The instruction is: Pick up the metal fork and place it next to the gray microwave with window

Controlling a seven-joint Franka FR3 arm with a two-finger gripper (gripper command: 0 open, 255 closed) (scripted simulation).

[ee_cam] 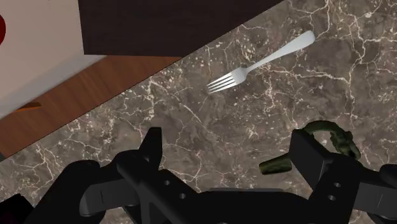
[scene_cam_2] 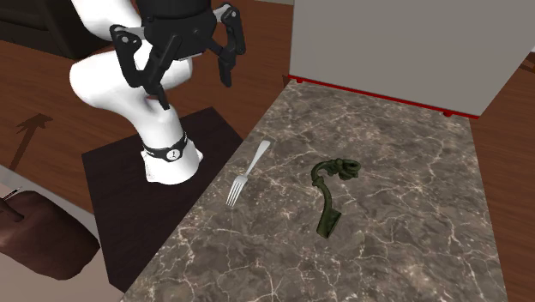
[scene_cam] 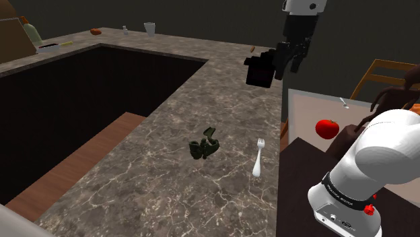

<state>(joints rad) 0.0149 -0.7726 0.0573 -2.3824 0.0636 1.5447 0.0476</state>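
Nearest the stand [scene_cam: 303, 178], the fork [scene_cam: 258, 158] lies flat on the marble counter [scene_cam: 134, 195], close to the edge that faces the stand and touching nothing. Its long axis runs roughly along that edge. In the shoulder view the tines point away from the camera and the handle toward it. In the second exterior view the fork [scene_cam_2: 249, 174] shows the reverse, tines toward the camera and handle toward a grey box [scene_cam_2: 386, 51] with a red lower rim at the counter's [scene_cam_2: 403, 257] far end. Just beside the fork, apart from it and farther from the edge, lies a dark green twisted thing [scene_cam: 204, 145], the closest neighbour. In the second exterior view that green thing [scene_cam_2: 330, 193] lies roughly parallel to the fork. Higher up hangs the gripper [scene_cam: 287, 66], well above the counter, and the second exterior view shows the gripper [scene_cam_2: 195, 90] with its fingers spread wide and nothing between them. Through the wrist view the fork [ee_cam: 261, 63] lies ahead of the gripper [ee_cam: 229, 137] on bare marble, while the green thing [ee_cam: 331, 143] sits partly behind one finger [ee_cam: 308, 156]. Past the stand, the shoulder view adds a red fruit [scene_cam: 327, 128] on a pale table [scene_cam: 309, 101] beside a wooden chair [scene_cam: 383, 71]. Farthest off, a cup [scene_cam: 149, 28] stands on the counter's far arm.
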